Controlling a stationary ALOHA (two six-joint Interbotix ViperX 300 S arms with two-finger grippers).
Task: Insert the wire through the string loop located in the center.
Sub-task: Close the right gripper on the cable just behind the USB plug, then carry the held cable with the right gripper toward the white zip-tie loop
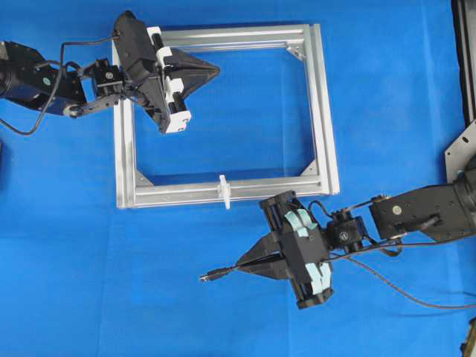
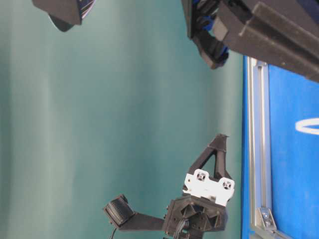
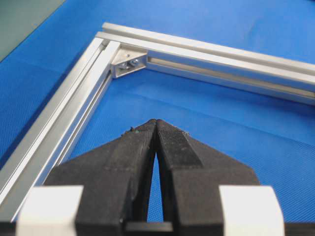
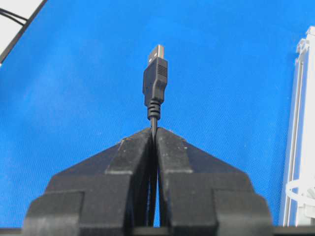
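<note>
- Blue cloth covers the table [image 1: 387,89], and a square silver frame [image 1: 327,111] lies flat on it, toward the upper middle of the overhead view
- On the frame's near bar stands the string loop [image 1: 223,190] — small, white, upright, about midway along that bar; the right wrist view catches it at the lower right edge [image 4: 299,192]
- The right claw [image 1: 242,265] sits below the frame on the overhead view, its tips pressed together on the wire [image 1: 387,282] just behind the plug [image 4: 155,81]
- The plug juts out past the tips with its silvery end pointing away from the claw — well apart from the loop
- The rest of the wire trails back past the right arm toward the right edge
- The left claw [image 1: 214,71] hangs over the frame's upper left corner, tips together and gripping nothing
</note>
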